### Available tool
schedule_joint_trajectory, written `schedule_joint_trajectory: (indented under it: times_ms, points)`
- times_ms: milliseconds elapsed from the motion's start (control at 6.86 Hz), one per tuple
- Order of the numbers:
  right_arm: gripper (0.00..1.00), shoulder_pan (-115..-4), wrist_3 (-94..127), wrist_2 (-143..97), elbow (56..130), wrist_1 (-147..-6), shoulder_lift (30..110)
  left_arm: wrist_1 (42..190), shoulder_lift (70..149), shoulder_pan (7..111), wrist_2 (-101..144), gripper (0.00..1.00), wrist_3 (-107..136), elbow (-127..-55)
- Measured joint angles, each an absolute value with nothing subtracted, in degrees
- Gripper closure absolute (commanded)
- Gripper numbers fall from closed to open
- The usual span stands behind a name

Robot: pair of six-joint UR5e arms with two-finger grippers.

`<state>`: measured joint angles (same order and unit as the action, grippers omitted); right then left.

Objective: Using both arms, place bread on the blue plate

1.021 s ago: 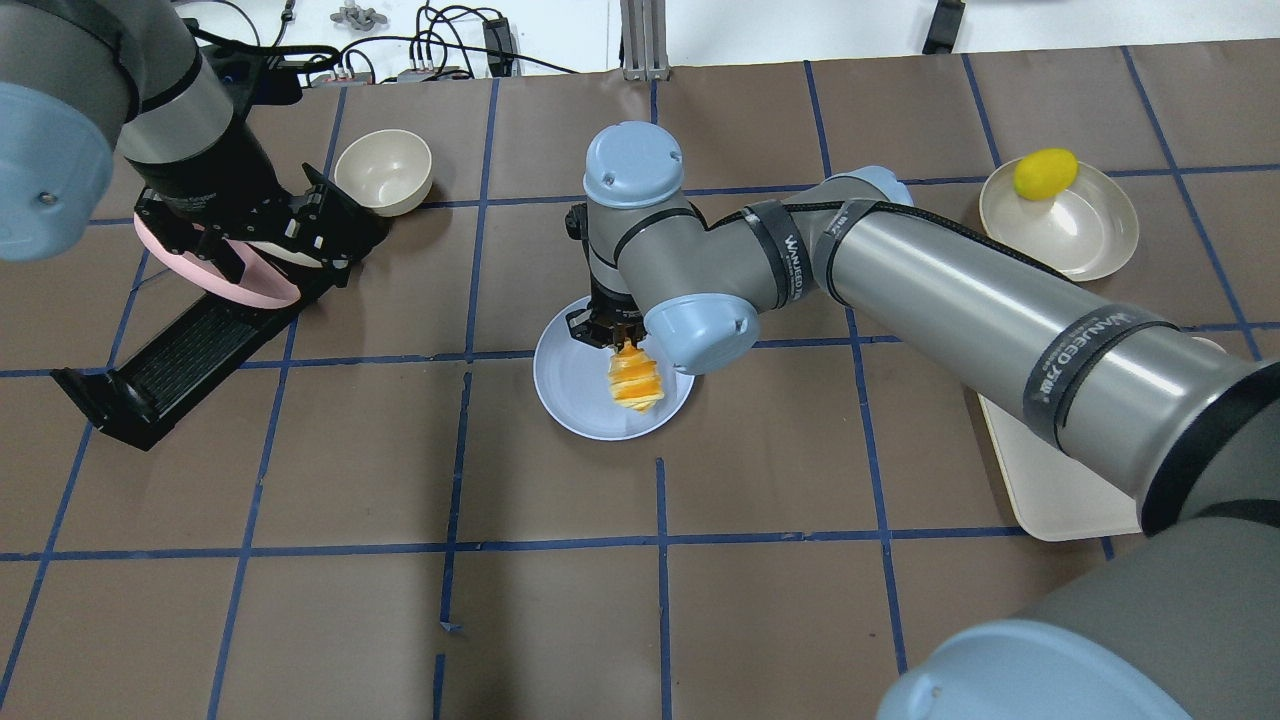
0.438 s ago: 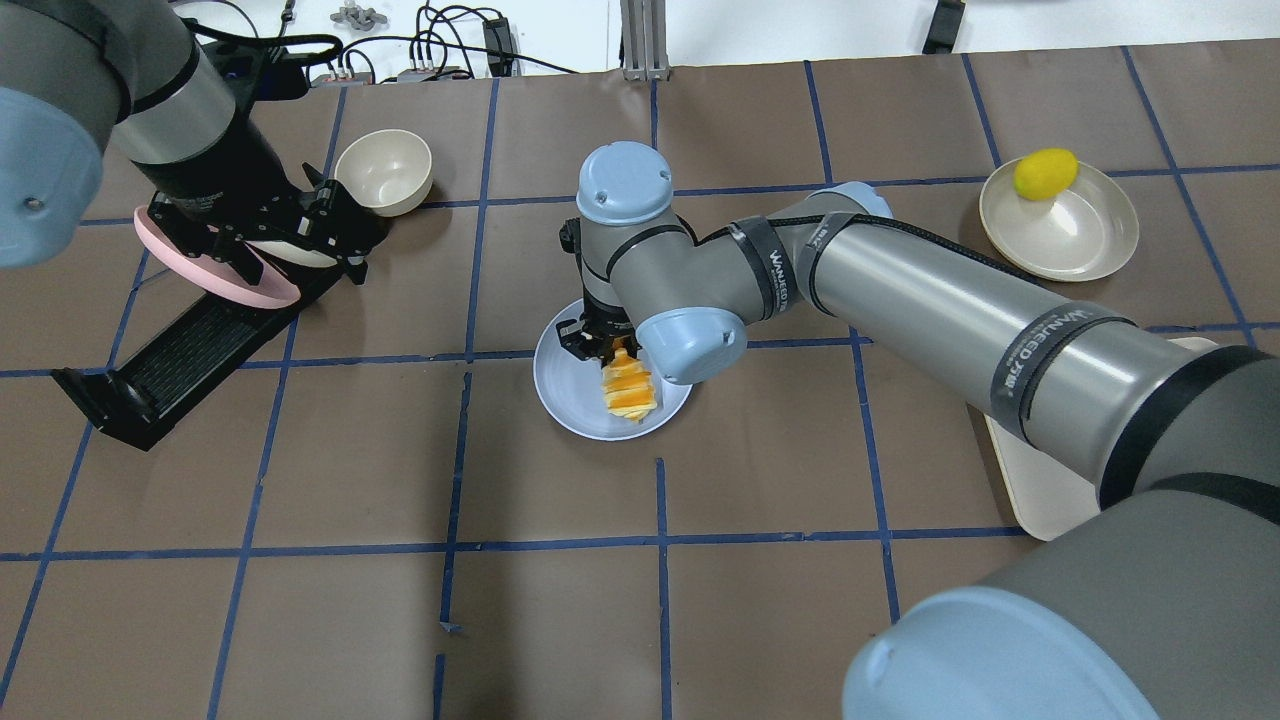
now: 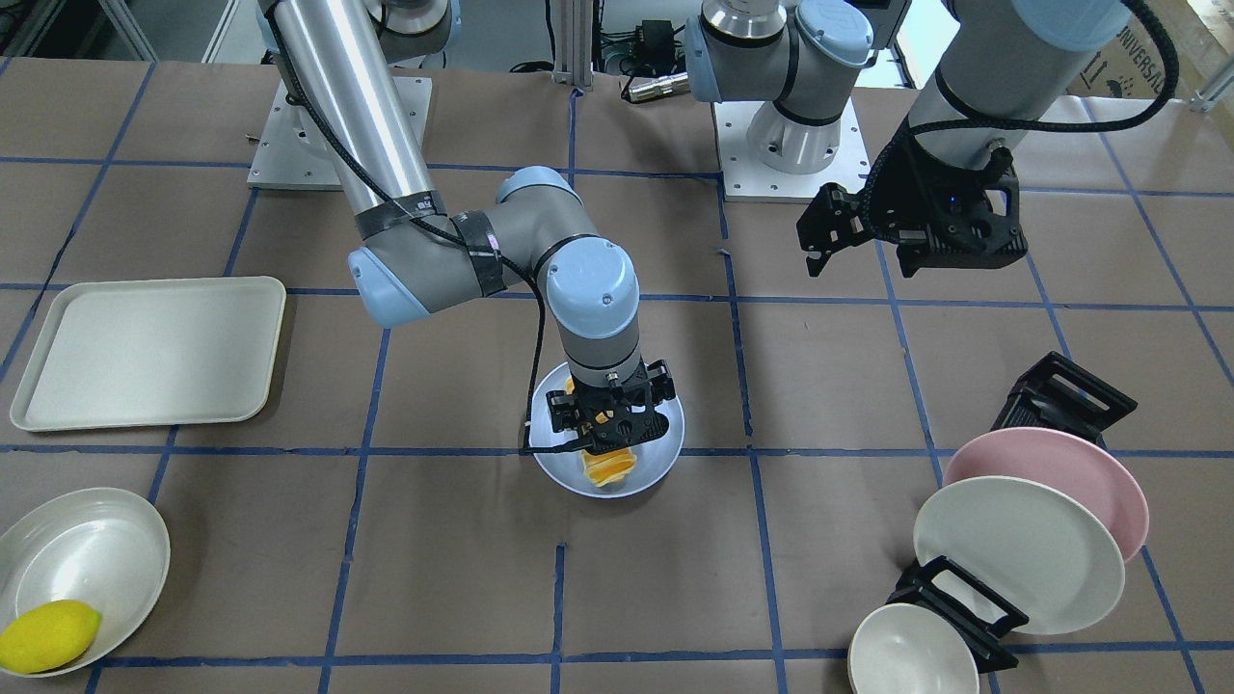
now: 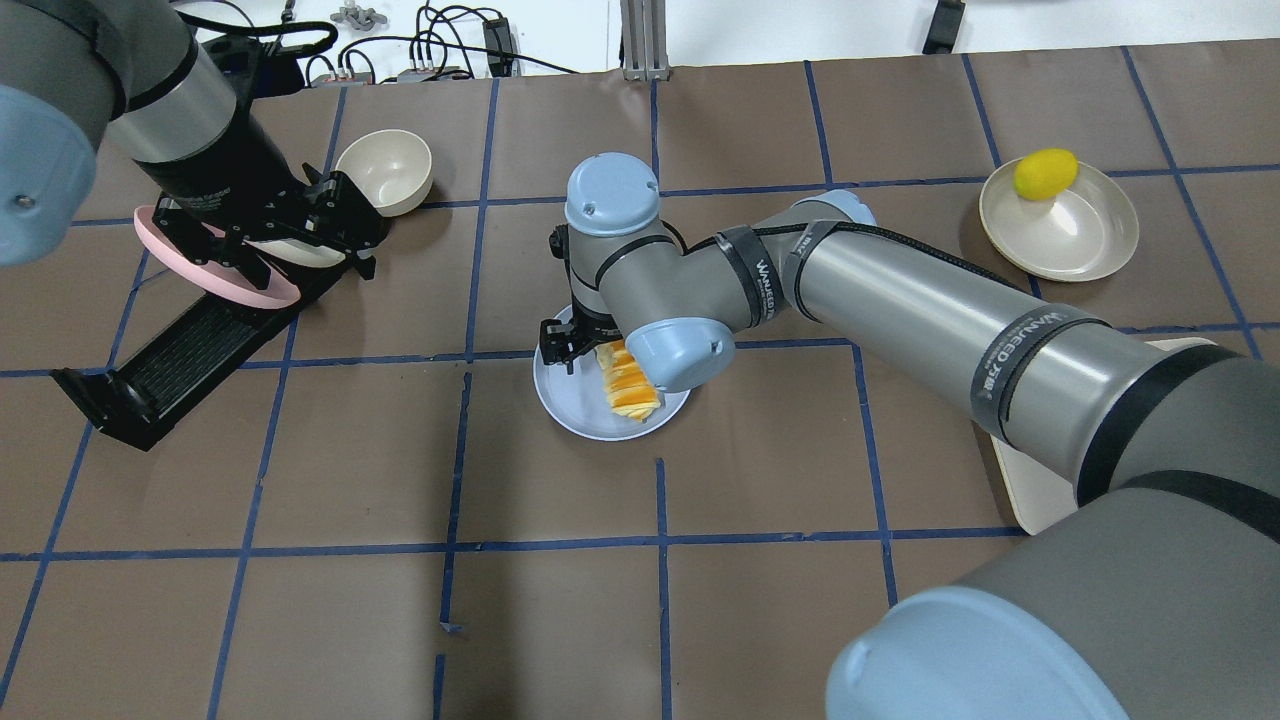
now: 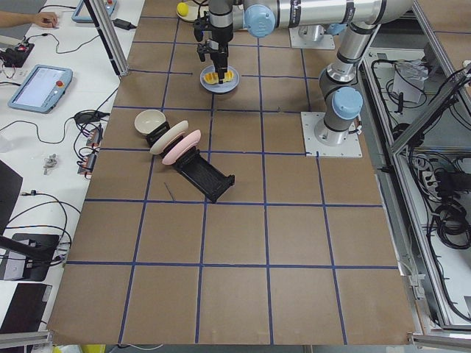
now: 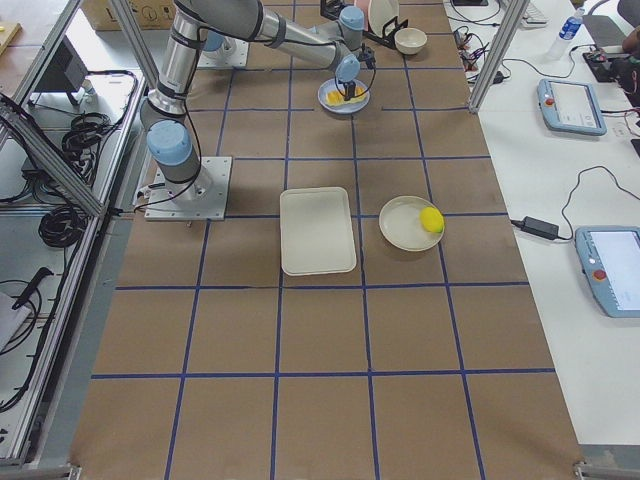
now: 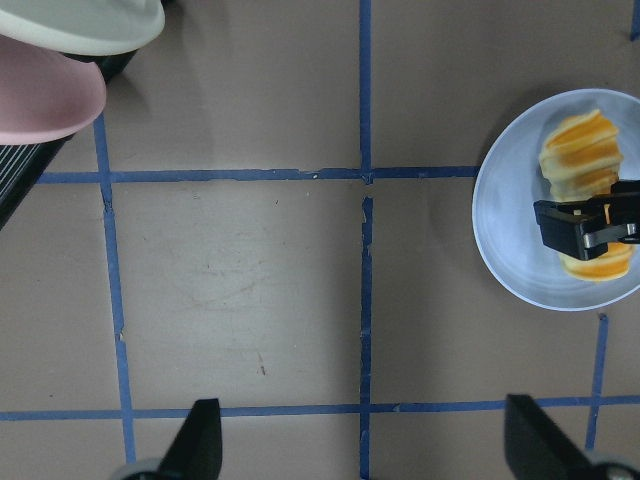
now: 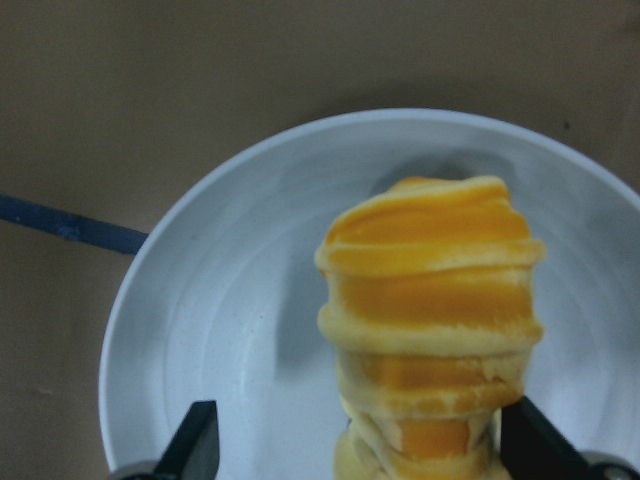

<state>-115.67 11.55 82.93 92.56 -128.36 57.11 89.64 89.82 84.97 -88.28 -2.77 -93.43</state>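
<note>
The bread (image 8: 430, 300), striped orange and pale yellow, lies on the blue plate (image 8: 230, 330) at the table's middle. It also shows in the overhead view (image 4: 632, 390) and the front view (image 3: 607, 467). My right gripper (image 8: 360, 450) stands low over the plate (image 4: 580, 410). Its jaws are open, one on each side of the bread's near end. My left gripper (image 7: 365, 450) is open and empty. It hangs above the table near the dish rack (image 4: 350, 225), well left of the plate (image 7: 510, 230).
A black rack (image 3: 1056, 395) holds a pink plate (image 3: 1089, 472) and a cream plate (image 3: 1017, 554), with a cream bowl (image 3: 897, 655) beside it. A cream tray (image 3: 145, 352) and a cream dish (image 3: 87, 559) with a lemon (image 3: 48, 636) lie on the robot's right side.
My right wrist has moved left and lower over the blue plate, and the bread now lies flatter on it. My left arm has shifted slightly.
</note>
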Motion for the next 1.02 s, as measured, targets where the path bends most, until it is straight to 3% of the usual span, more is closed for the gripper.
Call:
schedule_joint_trajectory:
  times_ms: [438,1021]
  points:
    - [0.0,-114.9,11.8,82.0,91.2,-127.0,59.9,90.1,89.6,85.1,-88.2,0.0,-2.1,-93.4]
    - [0.0,-107.8,11.2,81.7,81.9,-116.2,65.4,90.5,89.6,85.1,-88.2,0.0,-1.2,-93.3]
